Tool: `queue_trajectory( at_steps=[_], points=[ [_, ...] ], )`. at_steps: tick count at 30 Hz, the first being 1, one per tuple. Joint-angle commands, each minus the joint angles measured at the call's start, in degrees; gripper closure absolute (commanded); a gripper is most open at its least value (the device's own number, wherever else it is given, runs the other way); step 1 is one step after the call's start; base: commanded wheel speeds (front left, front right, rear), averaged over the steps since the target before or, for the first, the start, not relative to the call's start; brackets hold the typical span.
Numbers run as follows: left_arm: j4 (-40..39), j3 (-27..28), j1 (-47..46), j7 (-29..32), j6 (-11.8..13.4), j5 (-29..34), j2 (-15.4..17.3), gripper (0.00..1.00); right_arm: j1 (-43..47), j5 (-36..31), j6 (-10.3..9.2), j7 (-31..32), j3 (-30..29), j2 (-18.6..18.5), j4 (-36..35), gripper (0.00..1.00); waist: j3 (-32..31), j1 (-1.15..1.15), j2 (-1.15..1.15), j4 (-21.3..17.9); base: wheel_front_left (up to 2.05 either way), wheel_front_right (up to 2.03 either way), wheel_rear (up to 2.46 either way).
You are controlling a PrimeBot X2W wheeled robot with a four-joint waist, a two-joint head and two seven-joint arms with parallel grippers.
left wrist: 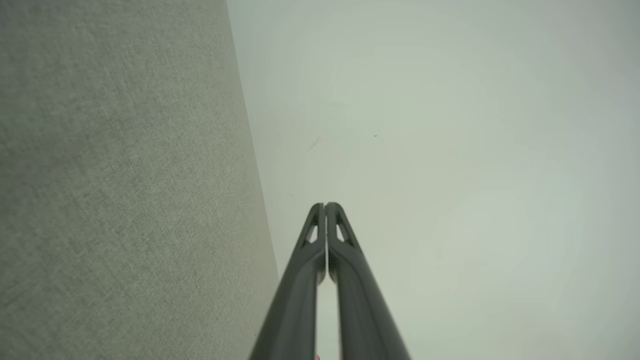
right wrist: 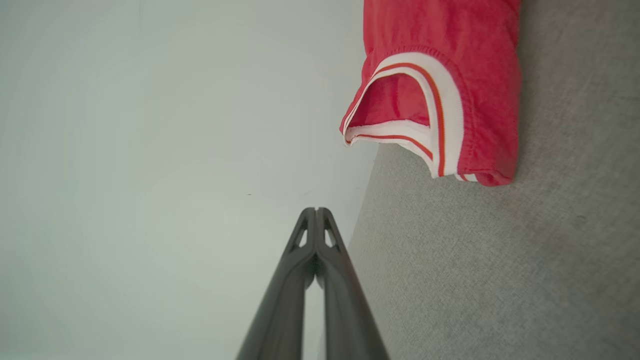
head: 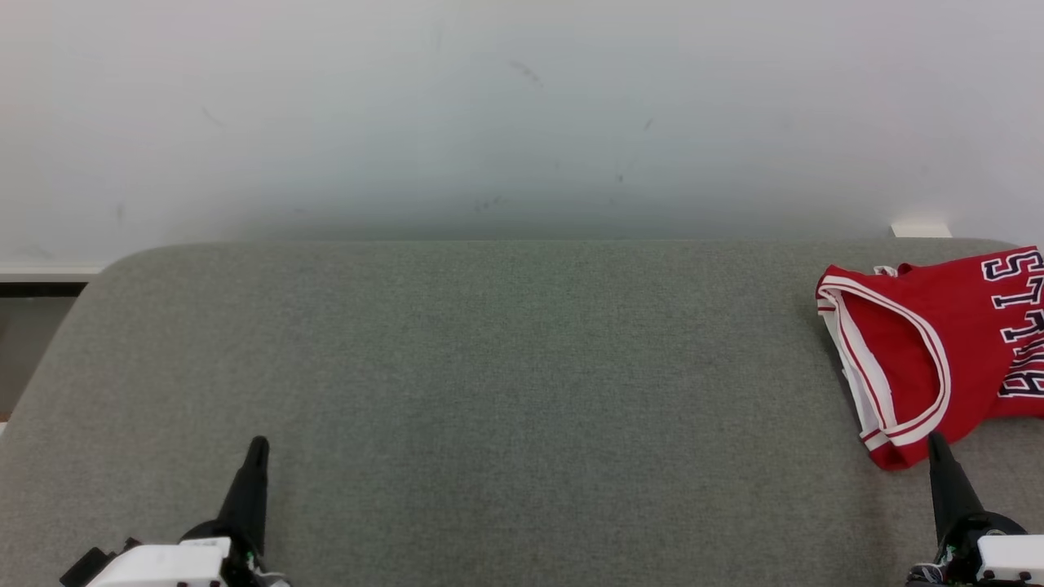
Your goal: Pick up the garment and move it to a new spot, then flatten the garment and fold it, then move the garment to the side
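Looking at the red jersey [head: 938,342] first, I find it lying on the right-hand side of the table [head: 489,367], close to the far edge. It runs out of my head view on the right, so its full length is hidden from me. Its white-and-red trimmed opening faces left, toward the middle of the table, and the dark lettering stands sideways with the tops of the letters to the left. From that I judge that its neck end points left and its hem right, with the long axis lying across the table from side to side. It looks doubled over rather than spread flat, though with part of it cut off I cannot tell a tidy fold from a loose heap. That leaves the step in hand open: a jersey at the side fits one folded and set aside, and equally one waiting to be picked up and carried to a new spot, so I name no move for either. My right pincer [head: 936,447] sits just beside the jersey's near edge, fingers pressed together on nothing. The right wrist view shows the cloth ahead of the tips and apart from them. My left pincer [head: 258,447] rests well away at the lower left, fingers likewise together and empty, with the pale wall [head: 489,122] beyond.
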Motion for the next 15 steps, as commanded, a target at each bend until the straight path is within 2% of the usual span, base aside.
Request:
queue_trajectory(
  at_steps=[1,9,15],
  points=[
    [-0.3,0.3,-0.6,0.4,-0.5,-1.6,0.4,1.00,-0.5,1.0,-0.11,0.3,-0.4,0.1,-0.3,1.00,0.0,0.00,0.00,0.0,0.00,0.00,0.00],
    [-0.3,0.5,-0.7,1.3,-0.4,-4.6,0.4,1.00,-0.7,3.6,-0.12,1.1,-0.8,0.2,-0.3,1.00,0.0,0.00,0.00,0.2,0.00,0.00,0.00],
    [-0.3,0.5,-0.6,1.2,-0.4,-4.4,0.4,1.00,-0.6,3.4,-0.12,1.1,-0.8,0.2,-0.3,1.00,0.0,0.00,0.00,0.2,0.00,0.00,0.00]
  ],
)
